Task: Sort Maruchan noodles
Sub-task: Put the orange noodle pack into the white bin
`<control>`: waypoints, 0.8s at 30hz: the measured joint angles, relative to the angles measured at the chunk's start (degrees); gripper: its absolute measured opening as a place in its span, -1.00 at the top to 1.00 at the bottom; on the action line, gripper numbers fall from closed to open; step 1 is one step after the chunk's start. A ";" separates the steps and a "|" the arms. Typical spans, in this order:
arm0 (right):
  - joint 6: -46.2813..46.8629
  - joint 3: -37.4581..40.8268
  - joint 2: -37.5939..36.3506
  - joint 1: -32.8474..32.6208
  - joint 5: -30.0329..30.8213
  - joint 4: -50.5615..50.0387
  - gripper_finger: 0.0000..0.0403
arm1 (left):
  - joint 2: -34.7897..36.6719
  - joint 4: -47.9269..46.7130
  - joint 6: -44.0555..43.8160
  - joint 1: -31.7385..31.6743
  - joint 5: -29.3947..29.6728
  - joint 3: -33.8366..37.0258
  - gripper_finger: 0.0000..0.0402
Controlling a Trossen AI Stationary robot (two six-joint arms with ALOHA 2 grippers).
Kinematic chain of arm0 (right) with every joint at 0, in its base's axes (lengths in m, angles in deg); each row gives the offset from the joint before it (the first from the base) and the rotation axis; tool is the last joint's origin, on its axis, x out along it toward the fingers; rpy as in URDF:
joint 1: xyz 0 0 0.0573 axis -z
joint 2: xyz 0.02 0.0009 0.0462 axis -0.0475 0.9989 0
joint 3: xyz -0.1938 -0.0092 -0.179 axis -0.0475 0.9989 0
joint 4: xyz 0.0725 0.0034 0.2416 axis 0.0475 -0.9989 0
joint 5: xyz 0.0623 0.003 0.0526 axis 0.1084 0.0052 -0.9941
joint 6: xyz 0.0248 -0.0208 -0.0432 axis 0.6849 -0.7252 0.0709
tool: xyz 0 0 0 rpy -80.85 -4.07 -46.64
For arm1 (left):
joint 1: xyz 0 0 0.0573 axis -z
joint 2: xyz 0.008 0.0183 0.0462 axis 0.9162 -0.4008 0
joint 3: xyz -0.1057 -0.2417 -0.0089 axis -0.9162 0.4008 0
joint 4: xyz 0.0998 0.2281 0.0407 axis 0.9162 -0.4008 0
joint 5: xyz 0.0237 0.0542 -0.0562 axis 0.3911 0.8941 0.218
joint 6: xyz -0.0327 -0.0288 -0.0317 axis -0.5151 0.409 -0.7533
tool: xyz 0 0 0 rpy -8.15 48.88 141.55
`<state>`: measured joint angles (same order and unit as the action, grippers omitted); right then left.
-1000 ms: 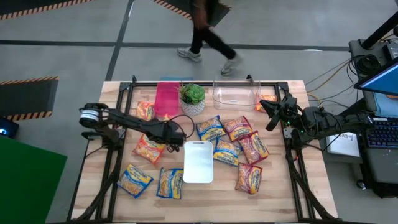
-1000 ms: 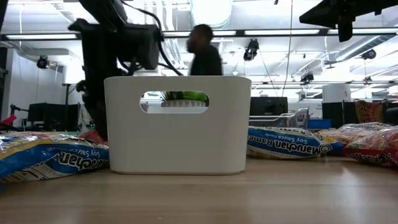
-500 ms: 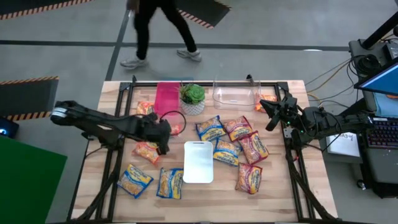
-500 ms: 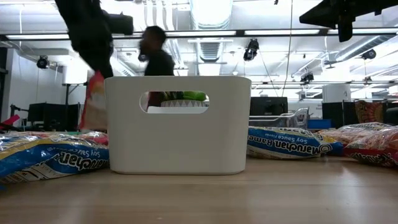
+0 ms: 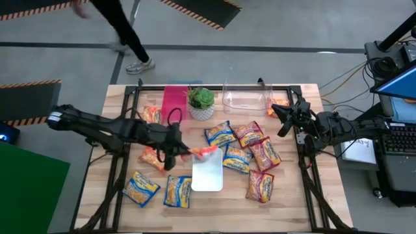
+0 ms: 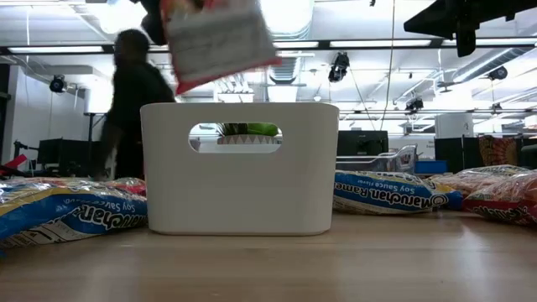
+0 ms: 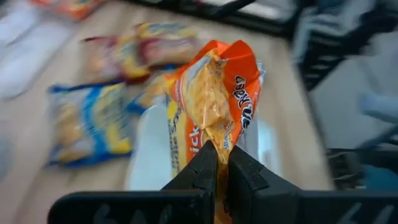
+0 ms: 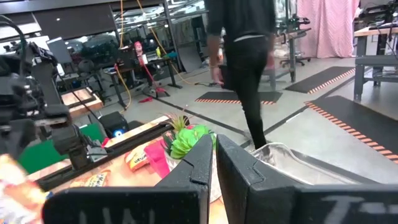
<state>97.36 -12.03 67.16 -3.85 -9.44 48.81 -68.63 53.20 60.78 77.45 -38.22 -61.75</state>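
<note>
Fingers of the left gripper (image 7: 216, 163) are clamped on the edge of an orange-edged noodle packet (image 7: 211, 99); the packet is held in the air over the white bin (image 5: 208, 170), at the bin's far end. In the low view the packet (image 6: 220, 38) hangs above the bin's rim (image 6: 239, 168), not touching it.

Right gripper (image 8: 214, 152): fingers pressed together, nothing between them. It waits at the table's right edge, near the far right corner (image 5: 286, 120).

Remaining noodle packets lie flat on the table (image 5: 286, 201):
- cluster of blue- and red-edged packets (image 5: 244, 149) just right of the bin, toward the right edge
- two blue-edged packets (image 5: 159, 190) near the front edge, left of the bin
- one packet (image 5: 151, 114) by the pink bin (image 5: 173, 103) along the far edge

A clear bin (image 5: 246, 97) and a potted plant (image 5: 201, 101) also stand on the far edge. A person (image 5: 120, 29) is on the floor beyond the table.
</note>
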 joint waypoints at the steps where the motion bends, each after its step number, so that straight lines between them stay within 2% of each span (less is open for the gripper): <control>1: 0.01 0.00 0.00 0.01 0.02 0.00 0.94 | -0.76 1.33 0.03 0.06 -1.29 -0.01 1.00; 9: -0.30 0.00 0.00 0.01 0.04 -0.04 0.94 | -8.83 7.44 -0.53 1.97 -9.63 0.00 1.00; 20: -0.28 0.01 0.00 0.01 0.04 -0.04 0.94 | -17.48 10.44 -5.20 2.88 -13.28 0.00 1.00; 24: -0.26 0.02 0.00 0.01 0.04 -0.04 0.94 | -19.43 12.71 -5.54 2.88 -16.48 0.00 1.00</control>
<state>97.10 -12.01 67.16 -3.85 -9.40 48.77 -88.06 65.91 55.24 80.33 -54.70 -61.75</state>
